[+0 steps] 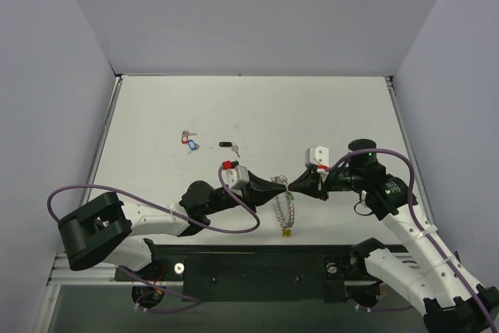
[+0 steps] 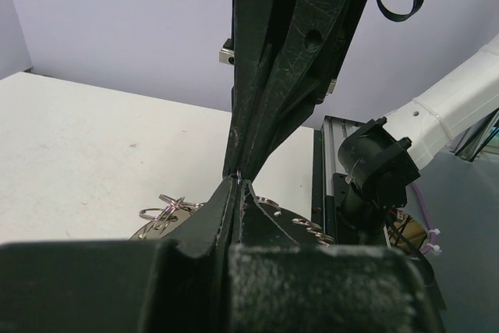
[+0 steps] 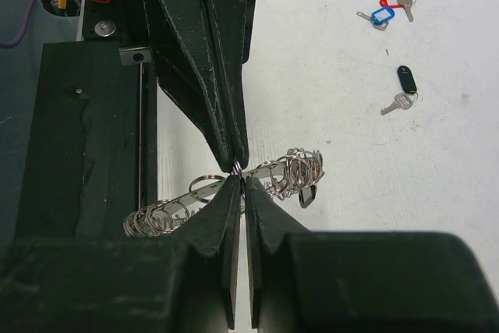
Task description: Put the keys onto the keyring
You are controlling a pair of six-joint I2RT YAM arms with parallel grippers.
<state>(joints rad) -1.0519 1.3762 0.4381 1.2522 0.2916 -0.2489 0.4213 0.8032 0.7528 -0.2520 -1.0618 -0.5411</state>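
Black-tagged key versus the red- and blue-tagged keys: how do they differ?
The black-tagged key lies alone; the red-tagged key and blue-tagged key lie close together as a pair. The black-tagged key is nearer the keyring than that pair. All three lie loose on the table, none on the keyring.

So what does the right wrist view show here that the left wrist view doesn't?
Only the right wrist view shows the loose keys on the table: the red-tagged key, the blue-tagged key and the black-tagged key. It also shows the keyring along its whole run of loops. Only the left wrist view shows the right arm's white link and a metal rail beside it. Both show the left gripper and right gripper shut, tip to tip just above the keyring. A loop is pinched where the tips meet.
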